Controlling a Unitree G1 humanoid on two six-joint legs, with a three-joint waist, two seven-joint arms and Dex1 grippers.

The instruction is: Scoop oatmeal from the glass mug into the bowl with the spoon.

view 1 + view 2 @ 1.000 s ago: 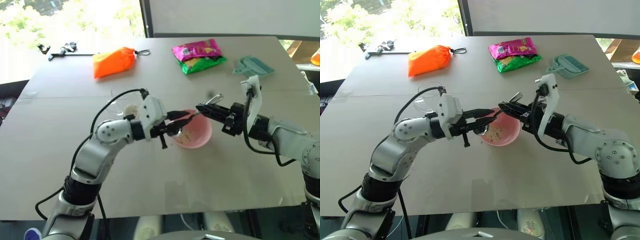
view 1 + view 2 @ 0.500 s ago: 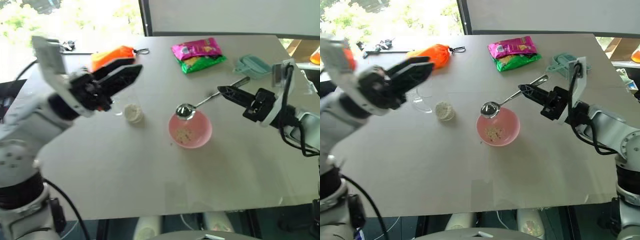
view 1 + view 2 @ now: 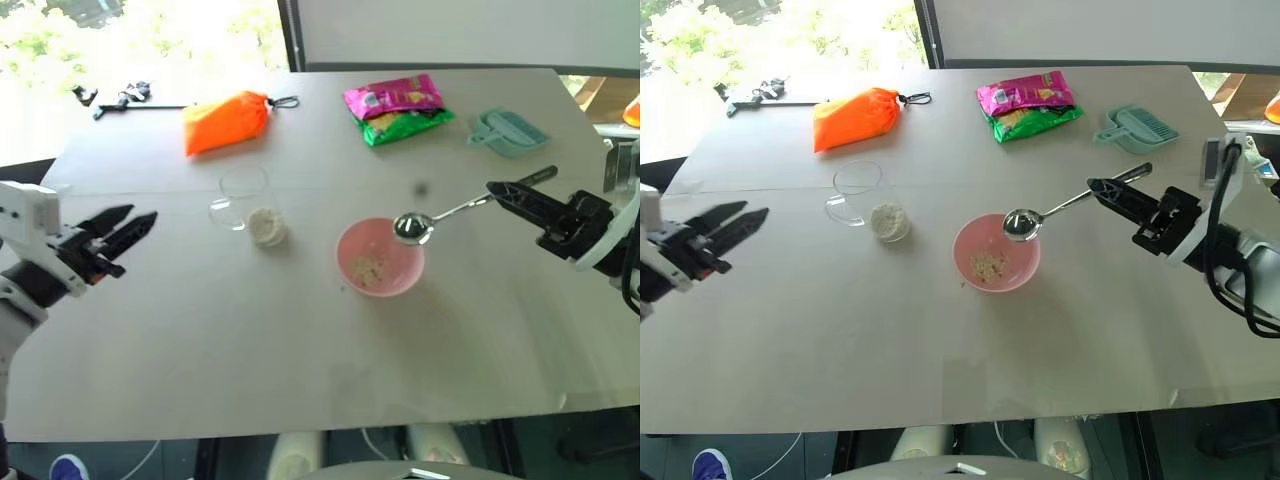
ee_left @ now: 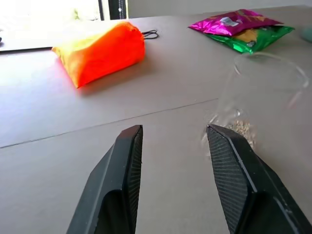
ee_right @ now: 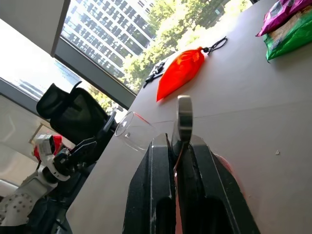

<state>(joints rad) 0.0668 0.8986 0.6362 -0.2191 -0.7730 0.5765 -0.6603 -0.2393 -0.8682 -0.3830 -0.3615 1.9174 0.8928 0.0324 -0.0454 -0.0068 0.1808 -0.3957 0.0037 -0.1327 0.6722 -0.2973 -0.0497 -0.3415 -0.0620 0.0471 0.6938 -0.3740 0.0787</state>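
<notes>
Landmark: the bowl, pink, standing upright near the middle of the bench.
Left arm pose: the left gripper is held level at the bench's left edge, well to the left of the bowl, pointing toward the glass mug.
Left fingers: apart, with nothing between them; the left wrist view shows bare bench in the gap.
Right arm pose: the right gripper reaches in from the right of the bowl, roughly level, pointing toward it.
Right fingers: clamped together on the handle of the spoon.
Spoon: its handle slants up toward the right gripper; its small round end hangs over the bowl's right rim.
Oatmeal: a pale clump in the bottom of the glass mug; a scatter of flakes inside the bowl.
Glass mug: standing upright just left of the bowl, apart from it, open mouth facing up.
Head views add: an orange pouch, a pink and green packet and a teal dustpan beyond the bowl.
Left wrist view adds: the mug seen close, just past the right-hand finger.
Right wrist view adds: the spoon handle edge-on between the shut fingers, the mug's rim, and the left gripper beyond.
</notes>
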